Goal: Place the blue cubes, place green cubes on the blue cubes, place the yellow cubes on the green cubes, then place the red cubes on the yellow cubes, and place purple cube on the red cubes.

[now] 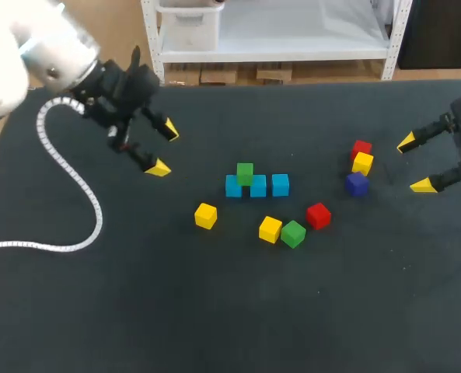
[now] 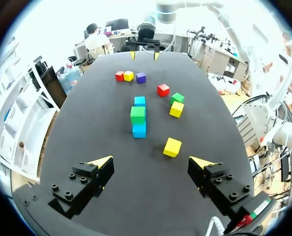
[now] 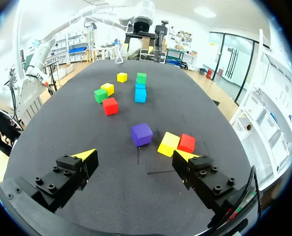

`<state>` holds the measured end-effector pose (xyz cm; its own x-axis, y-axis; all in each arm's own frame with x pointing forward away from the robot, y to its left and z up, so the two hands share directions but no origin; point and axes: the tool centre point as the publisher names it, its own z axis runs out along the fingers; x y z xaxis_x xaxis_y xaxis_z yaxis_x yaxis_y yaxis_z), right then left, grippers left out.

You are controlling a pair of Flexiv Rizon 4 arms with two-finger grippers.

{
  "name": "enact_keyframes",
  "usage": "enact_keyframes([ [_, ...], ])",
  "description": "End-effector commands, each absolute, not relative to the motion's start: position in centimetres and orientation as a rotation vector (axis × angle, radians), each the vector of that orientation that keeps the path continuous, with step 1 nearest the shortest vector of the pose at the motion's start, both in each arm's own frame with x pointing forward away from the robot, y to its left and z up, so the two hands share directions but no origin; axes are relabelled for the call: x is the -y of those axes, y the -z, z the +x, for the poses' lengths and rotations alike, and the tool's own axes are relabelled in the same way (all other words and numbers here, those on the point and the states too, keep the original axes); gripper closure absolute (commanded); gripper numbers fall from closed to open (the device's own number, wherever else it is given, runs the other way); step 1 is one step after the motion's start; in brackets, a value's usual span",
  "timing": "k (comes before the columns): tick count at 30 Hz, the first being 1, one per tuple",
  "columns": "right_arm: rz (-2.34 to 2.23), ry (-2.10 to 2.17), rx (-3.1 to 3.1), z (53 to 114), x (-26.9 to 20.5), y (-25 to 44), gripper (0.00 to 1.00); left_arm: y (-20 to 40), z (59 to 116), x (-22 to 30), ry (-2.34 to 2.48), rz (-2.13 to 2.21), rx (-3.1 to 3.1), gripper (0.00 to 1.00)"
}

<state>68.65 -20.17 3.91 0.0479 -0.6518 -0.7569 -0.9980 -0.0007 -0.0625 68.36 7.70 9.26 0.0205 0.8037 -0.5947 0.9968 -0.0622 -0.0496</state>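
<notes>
Three blue cubes (image 1: 258, 186) stand in a row at mid-table, with a green cube (image 1: 245, 172) resting on the left two. In front lie a yellow cube (image 1: 205, 215), another yellow cube (image 1: 270, 229), a green cube (image 1: 293, 233) and a red cube (image 1: 318, 215). To the right, a red cube (image 1: 361, 148), a yellow cube (image 1: 362, 163) and the purple cube (image 1: 356, 183) cluster together. My left gripper (image 1: 164, 148) hangs open and empty left of the row. My right gripper (image 1: 415, 163) is open and empty, just right of the purple cube (image 3: 142, 133).
A white ribbed cable (image 1: 75, 186) from my left arm loops over the dark table mat (image 1: 214, 311) at the left. A white shelf unit stands beyond the table's far edge.
</notes>
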Motion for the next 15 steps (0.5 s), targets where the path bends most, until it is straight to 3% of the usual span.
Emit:
enact_keyframes([
  [1, -1.717, -0.726, -1.665, 68.7, 20.2, -3.9, 0.0, -9.2, 67.3, -8.7, 0.719, 1.847, -1.777, 0.0],
  [15, -1.717, -0.726, -1.665, 68.7, 20.2, -3.9, 0.0, -10.1, 67.6, -11.7, 0.731, 1.869, -1.715, 0.0],
])
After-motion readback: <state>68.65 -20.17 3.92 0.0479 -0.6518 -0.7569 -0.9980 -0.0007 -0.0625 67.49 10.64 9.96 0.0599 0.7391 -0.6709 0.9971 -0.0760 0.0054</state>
